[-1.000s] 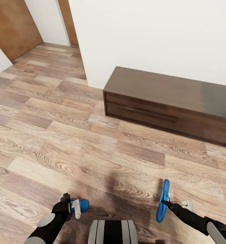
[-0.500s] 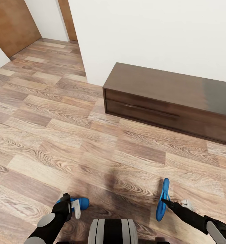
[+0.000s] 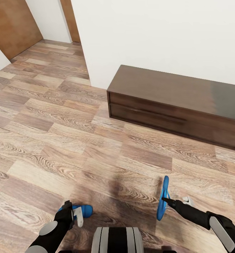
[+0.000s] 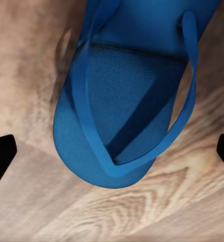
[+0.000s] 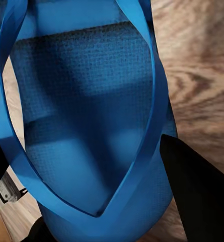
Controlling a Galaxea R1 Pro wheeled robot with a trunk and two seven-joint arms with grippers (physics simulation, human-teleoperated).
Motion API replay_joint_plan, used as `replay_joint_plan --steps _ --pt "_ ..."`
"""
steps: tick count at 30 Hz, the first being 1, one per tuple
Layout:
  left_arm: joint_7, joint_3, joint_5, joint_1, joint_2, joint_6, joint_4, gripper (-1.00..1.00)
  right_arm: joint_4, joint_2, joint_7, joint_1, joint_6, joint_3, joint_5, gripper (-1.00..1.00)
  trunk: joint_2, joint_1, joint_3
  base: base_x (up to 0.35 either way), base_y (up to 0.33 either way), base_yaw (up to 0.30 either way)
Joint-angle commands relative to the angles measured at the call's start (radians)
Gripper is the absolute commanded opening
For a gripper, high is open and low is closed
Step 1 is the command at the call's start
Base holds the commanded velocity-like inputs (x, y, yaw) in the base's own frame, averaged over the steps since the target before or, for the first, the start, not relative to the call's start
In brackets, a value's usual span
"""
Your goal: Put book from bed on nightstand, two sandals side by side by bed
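Head view: the left pincer is wide open around one flat bright blue flip-flop sandal on the wood-plank floor; the right pincer carries the other blue sandal edge-up, seemingly for transport.

Left wrist view: that sandal's straps face the camera.

Right wrist view: fingers clamp the strapped sole.

The floor is wood plank with strong swirling grain and a soft satin sheen. The long low cabinet is dark brown wood, its top glossy enough to catch a pale reflection. The sandal between the left jaws looks like matt blue foam, its footbed finely dimpled, its straps smooth. The sandal in the right jaws shows the same texture.
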Motion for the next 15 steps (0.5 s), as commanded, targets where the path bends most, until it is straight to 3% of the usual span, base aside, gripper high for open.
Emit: replay_joint_plan --steps 1,6,11,15 --pt "-0.007 -0.002 -0.007 0.0 0.0 0.003 -0.002 1.0 0.0 0.0 0.0 0.0 0.007 0.0 -0.006 -1.0 0.0 0.0 -0.001 0.0 0.0 0.0" --pt "-0.007 -0.002 -0.007 0.0 0.0 0.005 -0.002 1.0 0.0 -0.003 0.002 0.0 0.01 -0.016 -0.017 -1.0 -0.001 0.001 -0.012 0.0 0.0 0.0" --pt "-0.007 -0.002 -0.007 0.0 0.0 0.007 -0.002 1.0 -0.001 -0.004 0.002 0.0 0.042 -0.088 -0.046 -1.0 -0.001 0.002 -0.02 0.0 0.0 0.0" --pt "-0.007 -0.003 -0.007 0.0 0.0 0.008 -0.002 1.0 -0.002 -0.005 0.003 0.0 0.066 -0.107 -0.05 -1.0 -0.002 0.003 -0.028 0.0 0.0 0.0"
